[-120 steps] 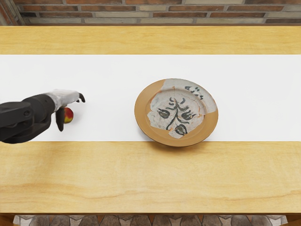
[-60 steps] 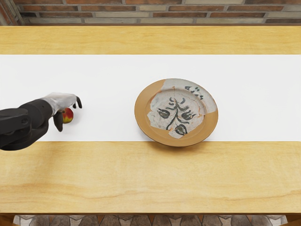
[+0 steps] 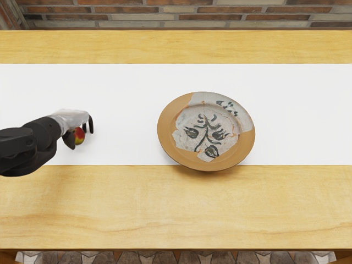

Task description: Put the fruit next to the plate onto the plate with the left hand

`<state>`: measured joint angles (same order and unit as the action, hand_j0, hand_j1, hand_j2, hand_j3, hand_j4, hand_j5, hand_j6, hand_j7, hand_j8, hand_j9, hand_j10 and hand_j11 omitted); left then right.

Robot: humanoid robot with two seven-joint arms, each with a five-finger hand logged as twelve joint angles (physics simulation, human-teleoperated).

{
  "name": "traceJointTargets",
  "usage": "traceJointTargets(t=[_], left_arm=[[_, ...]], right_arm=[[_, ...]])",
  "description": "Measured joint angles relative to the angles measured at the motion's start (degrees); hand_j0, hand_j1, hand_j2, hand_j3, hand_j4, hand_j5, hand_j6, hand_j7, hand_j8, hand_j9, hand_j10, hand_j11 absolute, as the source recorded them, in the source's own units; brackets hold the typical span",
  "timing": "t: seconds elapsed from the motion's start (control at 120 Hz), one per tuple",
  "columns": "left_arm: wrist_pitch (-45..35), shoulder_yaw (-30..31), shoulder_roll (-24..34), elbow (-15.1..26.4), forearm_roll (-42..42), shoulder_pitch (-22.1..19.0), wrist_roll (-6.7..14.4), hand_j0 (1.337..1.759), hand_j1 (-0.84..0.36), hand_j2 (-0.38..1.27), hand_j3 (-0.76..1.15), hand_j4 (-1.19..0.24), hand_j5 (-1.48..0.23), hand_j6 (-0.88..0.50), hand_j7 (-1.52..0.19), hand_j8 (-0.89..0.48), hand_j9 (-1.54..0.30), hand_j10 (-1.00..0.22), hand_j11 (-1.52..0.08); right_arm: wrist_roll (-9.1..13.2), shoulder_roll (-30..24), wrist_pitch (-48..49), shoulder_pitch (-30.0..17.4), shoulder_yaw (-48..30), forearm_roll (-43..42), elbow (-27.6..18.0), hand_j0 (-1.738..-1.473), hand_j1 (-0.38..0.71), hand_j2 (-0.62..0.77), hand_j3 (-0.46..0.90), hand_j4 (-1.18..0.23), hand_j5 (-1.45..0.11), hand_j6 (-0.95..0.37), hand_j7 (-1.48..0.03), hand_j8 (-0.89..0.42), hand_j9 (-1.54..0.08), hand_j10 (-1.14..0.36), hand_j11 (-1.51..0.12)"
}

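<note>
Head view: the left hand (image 3: 74,124) is curled, partly closed, round the small fruit (image 3: 80,136) near the surface's left edge, well apart from the plate (image 3: 164,135). If the grip is shallow, the round fruit could slip and roll away on lifting.

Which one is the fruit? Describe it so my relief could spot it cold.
Follow the white runner across the wooden table to its left end, well left of the painted plate. The fruit sits there inside the curled fingers of the left hand: small, round, red and yellow, the only bright thing there.
</note>
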<state>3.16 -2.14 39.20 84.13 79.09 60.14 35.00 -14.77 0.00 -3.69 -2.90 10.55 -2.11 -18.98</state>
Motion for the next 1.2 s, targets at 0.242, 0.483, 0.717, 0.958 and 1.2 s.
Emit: traceJointTargets(t=[0.242,0.483,0.717,0.958,1.2], left_arm=[[0.04,0.33,-0.09,-0.27,0.18,-0.11,0.04,1.652,-0.29,0.16,0.0,-0.63,-0.81,-0.51,-0.82,-0.43,-0.83,-0.61,-0.83],[0.21,0.59,-0.11,-0.75,-0.08,0.24,0.02,1.65,-0.3,0.33,0.0,-0.74,-1.02,-0.49,-1.01,-0.4,-1.01,-0.61,-1.01],[1.45,0.32,-0.64,-1.76,-1.32,4.63,-0.01,1.65,-0.32,0.33,0.0,-0.74,-1.13,-0.43,-1.09,-0.36,-1.05,-0.56,-1.07],[2.82,-0.96,-7.52,-1.93,-4.0,10.3,0.0,1.651,-0.34,0.39,0.0,-0.74,-1.14,-0.42,-1.1,-0.35,-1.04,-0.55,-1.06],[2.92,-6.08,-15.85,-1.88,-4.62,11.77,0.02,1.653,-0.36,0.44,0.0,-0.72,-1.15,-0.43,-1.09,-0.35,-1.04,-0.55,-1.05]], right_arm=[[0.0,0.0,0.0,0.0,0.0,0.0,0.01,-1.658,-0.33,0.0,0.0,-0.02,-0.02,-0.02,-0.02,-0.02,-0.02,-0.02,-0.02],[0.0,0.0,0.01,0.0,0.0,0.0,0.01,-1.658,-0.33,0.0,0.0,-0.02,-0.02,-0.02,-0.02,-0.02,-0.02,-0.02,-0.02],[0.0,0.0,0.0,0.0,0.0,0.0,0.01,-1.658,-0.33,0.0,0.0,-0.02,-0.02,-0.02,-0.02,-0.02,-0.02,-0.02,-0.02],[0.0,0.0,0.0,0.0,0.0,0.0,0.0,-1.658,-0.33,0.0,0.0,-0.02,-0.02,-0.02,-0.02,-0.02,-0.02,-0.02,-0.02],[0.0,0.0,0.0,0.0,0.0,0.0,0.0,-1.658,-0.33,0.0,0.0,-0.02,-0.02,-0.02,-0.02,-0.02,-0.02,-0.02,-0.02]])
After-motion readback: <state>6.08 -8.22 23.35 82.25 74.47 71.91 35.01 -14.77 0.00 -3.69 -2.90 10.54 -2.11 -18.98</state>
